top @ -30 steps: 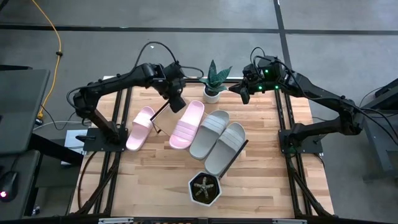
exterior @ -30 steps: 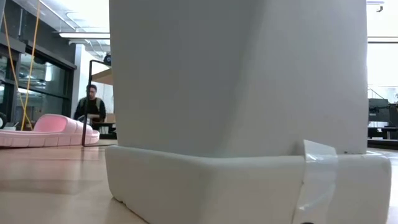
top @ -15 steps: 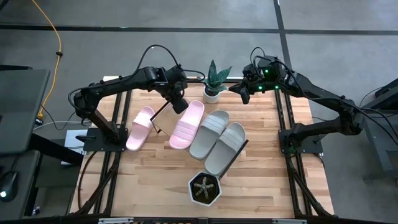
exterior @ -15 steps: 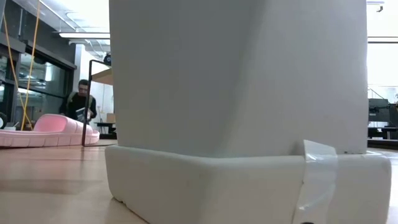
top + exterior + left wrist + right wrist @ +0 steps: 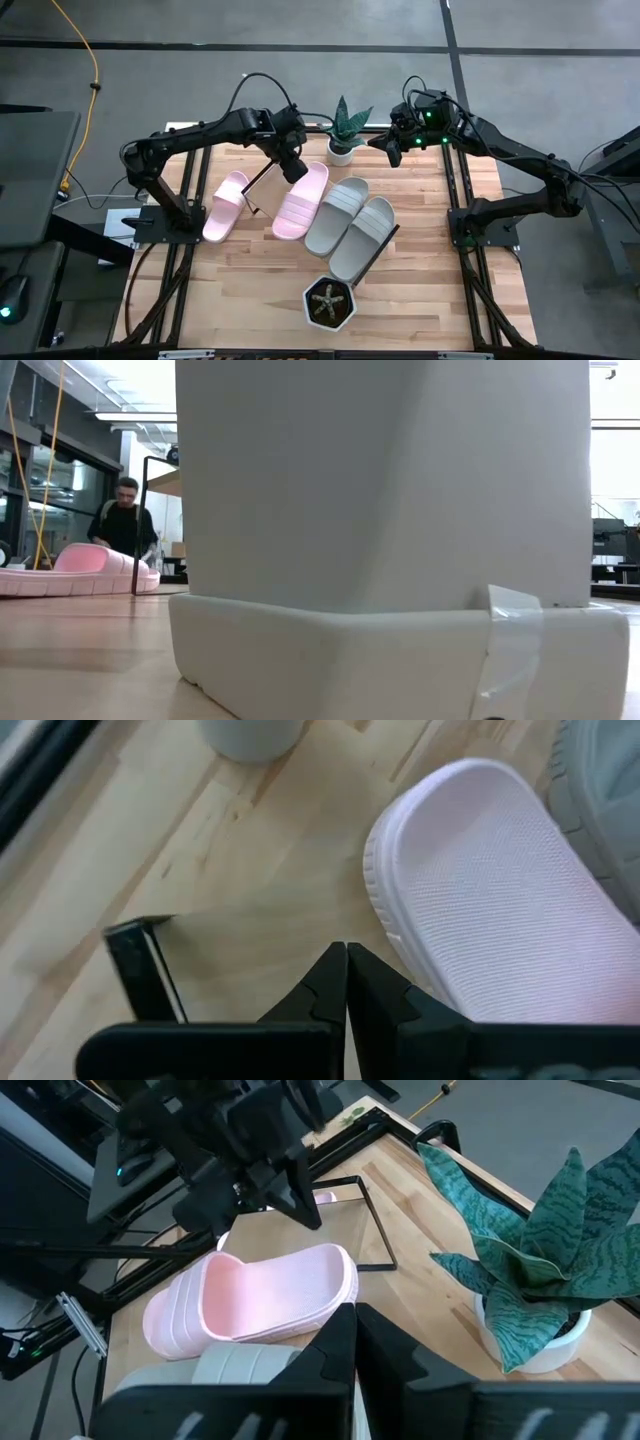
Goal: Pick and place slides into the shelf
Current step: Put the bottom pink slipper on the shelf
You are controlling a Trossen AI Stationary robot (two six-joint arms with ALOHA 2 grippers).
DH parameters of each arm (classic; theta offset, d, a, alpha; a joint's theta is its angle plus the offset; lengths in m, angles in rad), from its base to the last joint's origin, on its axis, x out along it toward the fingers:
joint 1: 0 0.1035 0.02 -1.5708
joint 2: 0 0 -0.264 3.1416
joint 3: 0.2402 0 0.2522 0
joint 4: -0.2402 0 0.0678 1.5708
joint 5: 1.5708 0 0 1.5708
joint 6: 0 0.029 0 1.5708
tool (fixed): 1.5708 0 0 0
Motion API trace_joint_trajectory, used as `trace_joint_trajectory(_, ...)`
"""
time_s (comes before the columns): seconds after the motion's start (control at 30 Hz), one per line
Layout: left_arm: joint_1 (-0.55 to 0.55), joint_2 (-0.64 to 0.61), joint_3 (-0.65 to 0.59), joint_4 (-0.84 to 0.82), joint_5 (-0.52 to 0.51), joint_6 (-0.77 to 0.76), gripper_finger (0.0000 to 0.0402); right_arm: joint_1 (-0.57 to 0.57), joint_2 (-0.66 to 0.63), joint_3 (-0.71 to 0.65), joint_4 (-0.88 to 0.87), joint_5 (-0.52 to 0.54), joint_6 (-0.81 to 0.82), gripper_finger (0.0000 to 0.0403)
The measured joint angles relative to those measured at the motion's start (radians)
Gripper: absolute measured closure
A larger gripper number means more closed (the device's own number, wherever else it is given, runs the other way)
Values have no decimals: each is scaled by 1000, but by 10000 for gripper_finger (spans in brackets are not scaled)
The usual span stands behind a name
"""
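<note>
High view shows the bench (image 5: pixel 250 290) with the shelf (image 5: pixel 268 175) lying on it as a pale board with thin black end frames, and all four slides resting on or beside that board, below and beside the left pincer (image 5: pixel 296 170). Two pale pink slides (image 5: pixel 302 199) lie nearest this pincer, one directly under its tip and the other (image 5: pixel 226 205) off to its outer side; the two grey-beige slides (image 5: pixel 337 214) sit just beyond the nearer pink one, toward the right arm, and a white potted plant (image 5: pixel 342 134) stands between the two arms. Left pincer is closed and empty, its tips pressed together just above the heel end of the pink slide (image 5: pixel 500 890). Right pincer (image 5: pixel 392 150) is likewise closed and empty, waiting near the plant, well apart from the slides. These slides look light, foamy and slightly springy, with a textured footbed; the ribbed strap or a side edge seems the surest hold.
</note>
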Motion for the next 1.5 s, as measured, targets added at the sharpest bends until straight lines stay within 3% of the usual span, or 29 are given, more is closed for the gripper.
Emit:
trace_joint_trajectory(0.33, -31, 21, 0, 21, -24, 7, 401, 0, 0, 0, 0, 0, 0, 403)
trace_joint_trajectory(0.7, -76, 34, 0, 83, 30, 27, 401, 0, 0, 0, 0, 3, -8, 403)
trace_joint_trajectory(1.33, -87, 34, 0, 111, -79, 27, 401, 0, 0, 0, 0, 5, -4, 403)
trace_joint_trajectory(1.5, -86, 34, 50, 53, -111, 30, 401, 0, 0, 0, 0, 5, -4, 403)
